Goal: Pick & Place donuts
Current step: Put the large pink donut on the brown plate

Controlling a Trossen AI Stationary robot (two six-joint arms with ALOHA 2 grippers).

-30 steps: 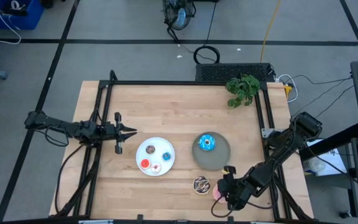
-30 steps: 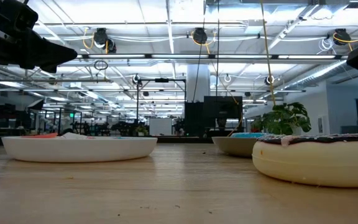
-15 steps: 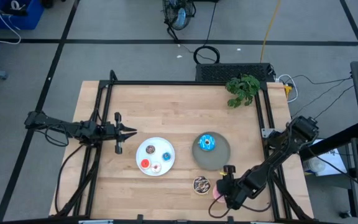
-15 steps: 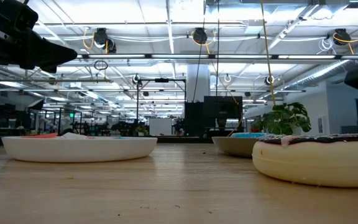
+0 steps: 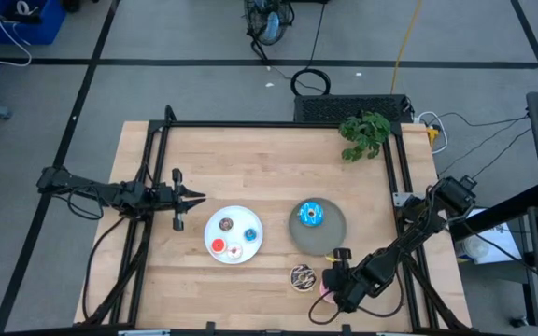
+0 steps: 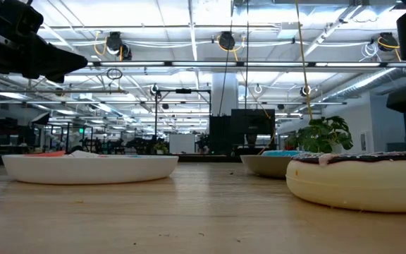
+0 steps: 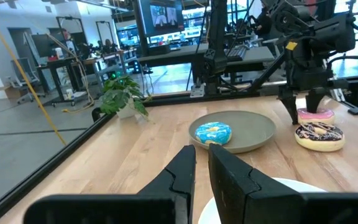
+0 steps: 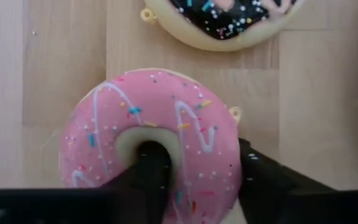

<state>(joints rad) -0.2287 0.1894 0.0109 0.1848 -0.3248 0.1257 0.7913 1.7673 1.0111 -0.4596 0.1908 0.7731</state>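
A pink sprinkled donut point(image 8: 154, 124) lies flat on the table near its front edge, with my right gripper point(image 8: 201, 168) down on it from above. Just left of it rests a brown sprinkled donut point(image 5: 302, 276). A blue donut point(image 5: 311, 214) lies on the grey plate point(image 5: 334, 238). Several mini donuts sit on the white plate point(image 5: 233, 217). My left gripper point(image 5: 196, 196) waits slightly open and level above the table's left side, touching nothing. My right gripper has one finger point(image 8: 151, 168) down in the pink donut's hole and the other point(image 8: 260, 177) outside the rim, with one side of the ring point(image 8: 204, 149) between them. The fingers come from above, slanting down. The donut lies flat on the table.
A potted plant point(image 5: 364, 133) stands at the far right corner. A black frame point(image 5: 278, 124) runs along the table's far and side edges. Bare wood lies between the white plate and the front edge.
My right gripper has come down onto the pink donut and shifted a little toward the table's left. The donuts and plates have stayed where they were.
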